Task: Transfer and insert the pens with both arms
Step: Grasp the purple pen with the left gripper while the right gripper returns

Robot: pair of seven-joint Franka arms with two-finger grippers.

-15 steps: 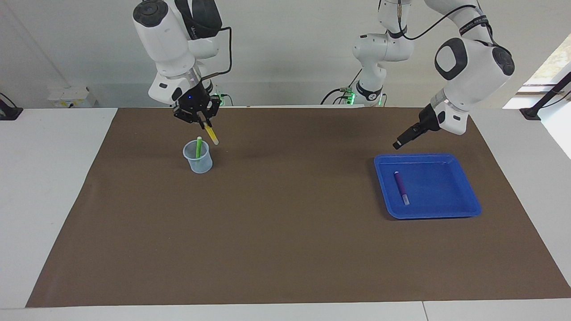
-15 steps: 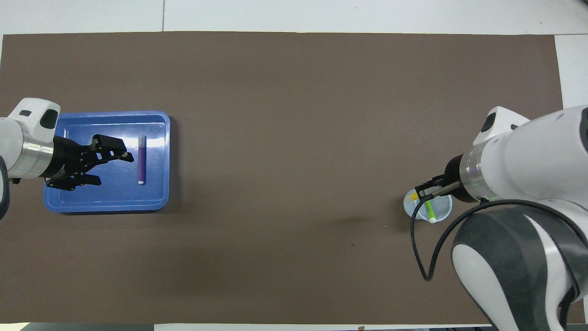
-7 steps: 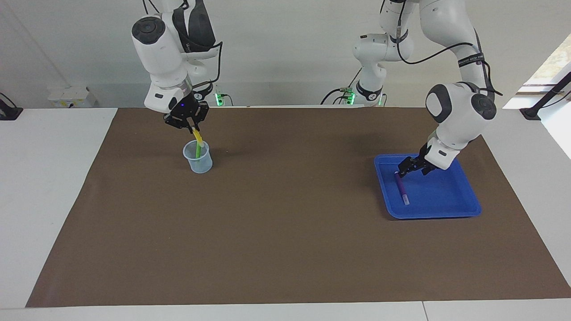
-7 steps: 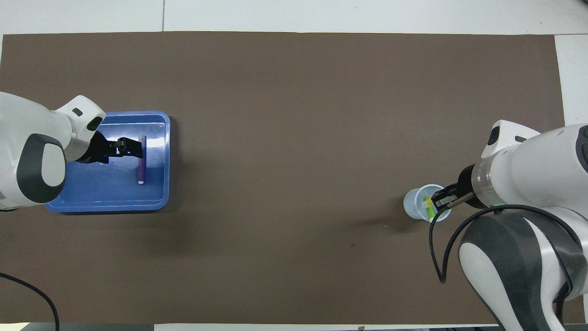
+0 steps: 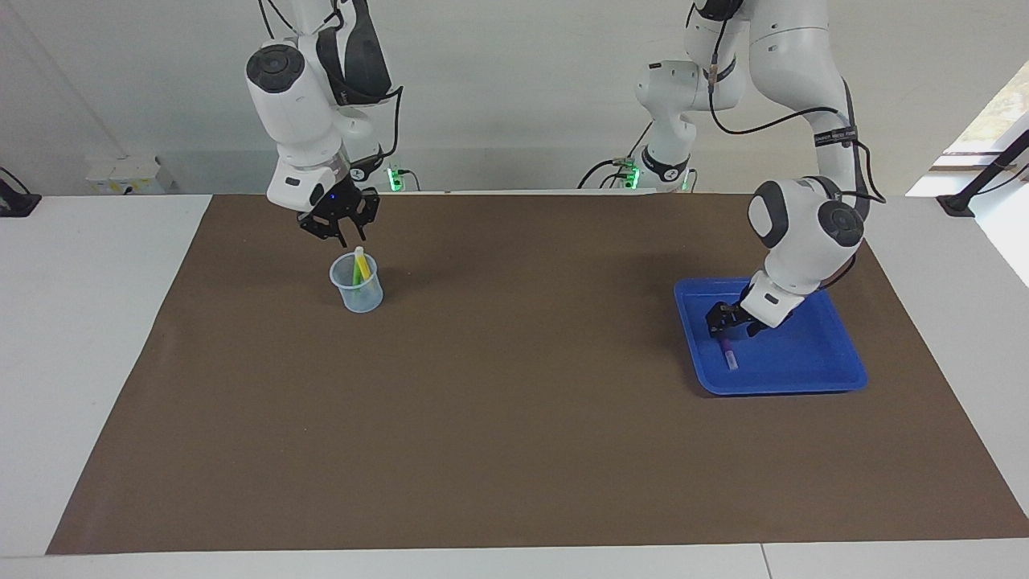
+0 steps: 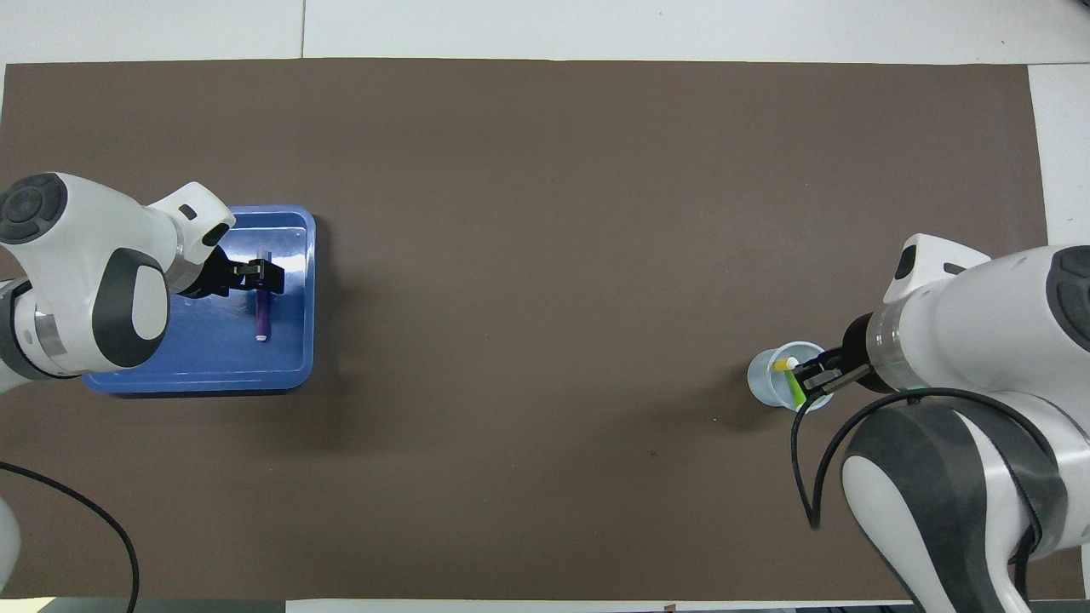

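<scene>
A clear plastic cup (image 5: pixel 358 296) (image 6: pixel 760 380) stands at the right arm's end of the table. The green pen (image 5: pixel 355 277) (image 6: pixel 798 393) and the yellow pen (image 5: pixel 362 262) (image 6: pixel 781 364) lean inside it. My right gripper (image 5: pixel 347 239) (image 6: pixel 813 375) hangs open just above the cup, apart from the yellow pen's tip. The purple pen (image 5: pixel 728 355) (image 6: pixel 262 320) lies in the blue tray (image 5: pixel 804 384) (image 6: pixel 196 375) at the left arm's end. My left gripper (image 5: pixel 721 323) (image 6: pixel 266 274) is down in the tray over the pen's middle.
A brown mat (image 5: pixel 514 418) covers most of the white table (image 5: pixel 80 338). A black cable (image 6: pixel 800 477) loops down from the right arm's wrist beside the cup.
The right gripper carried the yellow pen over the cup, moved down and let it go into the cup. The left gripper dropped from above the tray's edge onto the purple pen.
</scene>
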